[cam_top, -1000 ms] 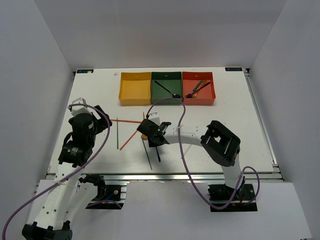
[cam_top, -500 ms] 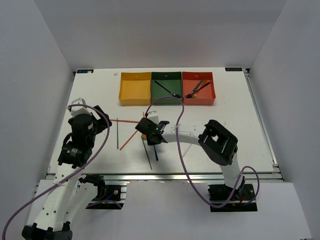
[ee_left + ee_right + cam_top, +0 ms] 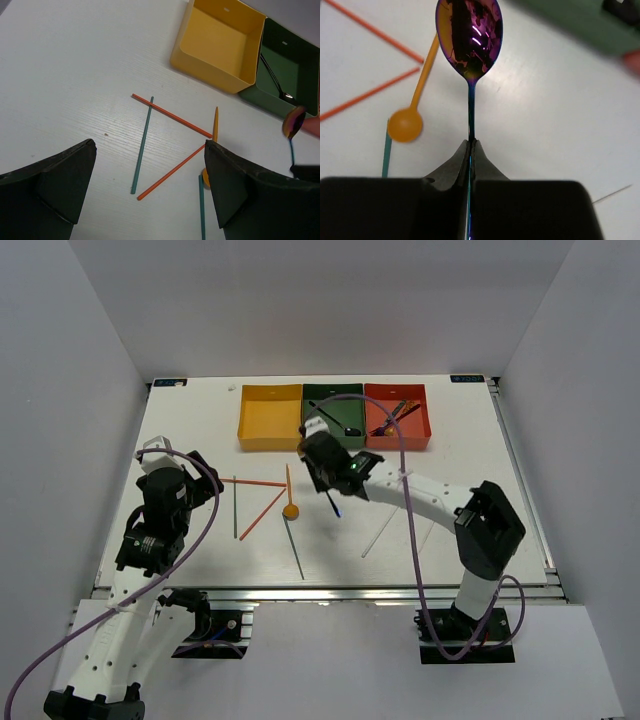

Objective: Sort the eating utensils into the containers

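Iridescent purple spoon (image 3: 470, 35) is clamped by its thin handle between the closed fingers of the right end effector (image 3: 470, 145), with the bowl pointing away from the wrist and clear of the tabletop (image 3: 200, 420). In the top view this end effector sits just in front of the dark green tray (image 3: 333, 400), which holds a black utensil (image 3: 272, 75). The yellow-orange tray (image 3: 270, 418) adjoins on the left and the red-orange tray (image 3: 396, 395) on the right. The left end effector (image 3: 150, 147) is spread wide and grips nothing. Below it lie two orange-red chopsticks (image 3: 172, 116) and a grey-green chopstick (image 3: 142, 147). An orange spoon (image 3: 405, 125) rests flat beside them.
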`<state>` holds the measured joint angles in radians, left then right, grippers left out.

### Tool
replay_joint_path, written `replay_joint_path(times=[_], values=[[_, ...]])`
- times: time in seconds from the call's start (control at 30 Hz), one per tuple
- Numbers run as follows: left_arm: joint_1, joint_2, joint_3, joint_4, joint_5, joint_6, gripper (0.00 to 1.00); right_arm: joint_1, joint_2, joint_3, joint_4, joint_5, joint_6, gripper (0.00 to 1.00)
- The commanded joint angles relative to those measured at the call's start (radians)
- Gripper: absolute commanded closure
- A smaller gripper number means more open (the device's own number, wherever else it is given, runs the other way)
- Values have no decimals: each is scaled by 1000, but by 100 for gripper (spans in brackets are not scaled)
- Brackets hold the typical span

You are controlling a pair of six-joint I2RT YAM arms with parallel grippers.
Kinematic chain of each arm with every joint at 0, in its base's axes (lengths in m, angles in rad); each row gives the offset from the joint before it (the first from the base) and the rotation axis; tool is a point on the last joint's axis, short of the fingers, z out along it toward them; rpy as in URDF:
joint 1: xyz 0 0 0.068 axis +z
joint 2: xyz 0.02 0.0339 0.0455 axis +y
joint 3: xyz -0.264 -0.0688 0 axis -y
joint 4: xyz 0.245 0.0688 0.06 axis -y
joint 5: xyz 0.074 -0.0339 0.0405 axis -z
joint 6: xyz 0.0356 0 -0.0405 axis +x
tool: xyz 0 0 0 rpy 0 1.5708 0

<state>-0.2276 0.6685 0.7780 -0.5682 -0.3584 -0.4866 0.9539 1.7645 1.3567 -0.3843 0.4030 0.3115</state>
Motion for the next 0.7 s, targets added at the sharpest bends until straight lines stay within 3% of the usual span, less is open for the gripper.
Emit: replay_joint_path(times=[0.0, 0.1, 0.33, 0.47, 0.67], values=[[-1, -6, 1, 4, -1, 6, 2, -111, 22, 150, 121, -111, -279, 100], [-1, -6, 1, 5, 1, 6, 2, -252, 166, 343, 102, -214, -409, 100], [-1, 3, 0, 8, 12, 8, 2, -333, 435, 769, 25, -280, -615, 100], [-3, 13, 0, 10, 22, 11, 2, -366, 515, 841, 35, -322, -689, 100], [-1, 23, 0, 17, 39, 16, 2, -376, 536, 751, 157, -314, -792, 100]])
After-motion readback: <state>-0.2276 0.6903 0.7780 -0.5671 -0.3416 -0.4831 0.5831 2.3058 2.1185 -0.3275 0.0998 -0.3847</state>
